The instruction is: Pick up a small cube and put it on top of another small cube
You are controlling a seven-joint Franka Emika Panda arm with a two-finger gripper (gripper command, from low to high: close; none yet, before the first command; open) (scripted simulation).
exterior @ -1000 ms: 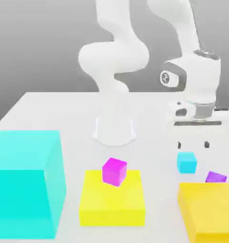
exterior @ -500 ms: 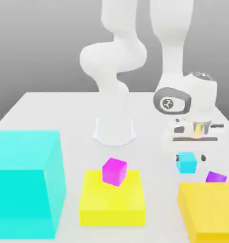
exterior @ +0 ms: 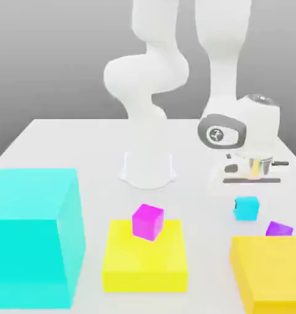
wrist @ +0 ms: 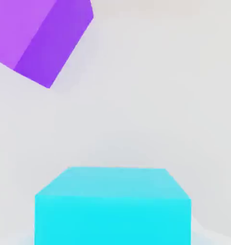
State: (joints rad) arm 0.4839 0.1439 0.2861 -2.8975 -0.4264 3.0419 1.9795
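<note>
The small cyan cube (exterior: pixel 246 208) rests on the white table, directly under my hand. My gripper (exterior: pixel 247 192) is down over it and shut on its sides. In the hand view the cyan cube (wrist: pixel 112 206) looms very close. A small purple cube (exterior: pixel 278 230) lies just beyond it toward the exterior view's right, behind a yellow block; the hand view shows this purple cube (wrist: pixel 38 33) tilted and apart from the cyan one. A small magenta cube (exterior: pixel 148 221) sits on top of a flat yellow block (exterior: pixel 145 260) near the middle.
A huge cyan block (exterior: pixel 31 236) fills the exterior view's left front. A second yellow block (exterior: pixel 270 273) stands at the right front, close to the purple cube. The arm's white base (exterior: pixel 148 167) rises at the table's middle rear.
The hand came down over the cyan cube and its fingers closed on it. The cube shifted slightly toward the exterior view's right.
</note>
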